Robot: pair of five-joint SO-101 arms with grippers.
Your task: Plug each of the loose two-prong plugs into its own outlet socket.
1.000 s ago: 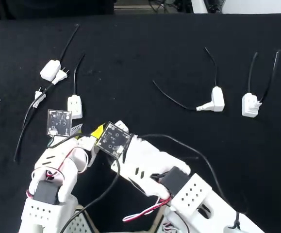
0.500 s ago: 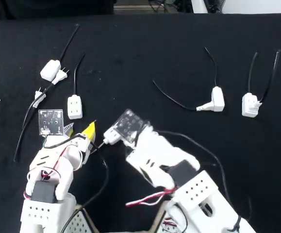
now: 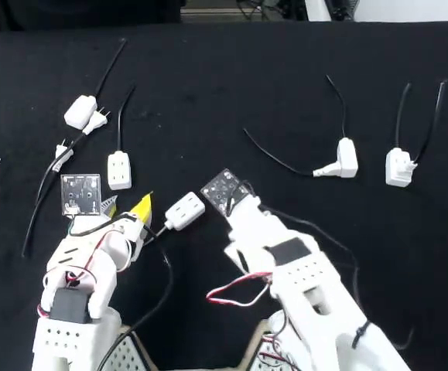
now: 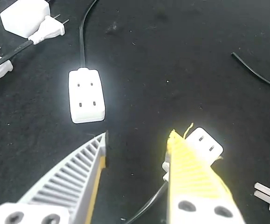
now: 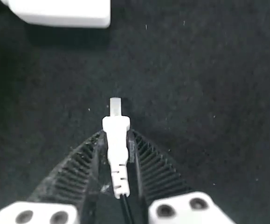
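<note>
1. The black worktop (image 3: 231, 116) runs to its far edge at 12 o'clock. The widest bare stretch lies through the centre and up toward 12, between a cluster of parts at 10 o'clock and a pair at 3 o'clock.
2. The right gripper (image 5: 116, 135) is clamped on a slim white two-prong plug (image 5: 116, 140). Its flat prongs stick out past the fingertips, and a thin black cord runs back between the fingers.
3. Ahead of those prongs lies a white outlet (image 5: 60, 11), with a strip of bare cloth between them. The two are apart, not touching.
4. From above, that outlet (image 3: 185, 210) sits between the two arms, just toward 6 o'clock of the centre. Its black cable trails down toward 6.
5. The left gripper (image 4: 137, 137) stands spread, one finger grey and one yellow, with nothing between them.
6. Just ahead of it a second outlet (image 4: 86, 95) lies flat, its two pairs of slots facing up and its cord leading off toward 12.
7. At 10 o'clock a white block (image 3: 79, 112) lies against a loose plug (image 3: 96, 122), with another small plug (image 3: 61, 154) near it.
8. At 3 o'clock two outlets, each with a plug (image 3: 346, 161) in it, rest well apart from both arms, their cords curling toward 12.
9. The cloth is matte and lightly speckled. The plugs and outlets are smooth, glossy white plastic with rounded corners. The inner faces of the gripper fingers are ribbed.
</note>
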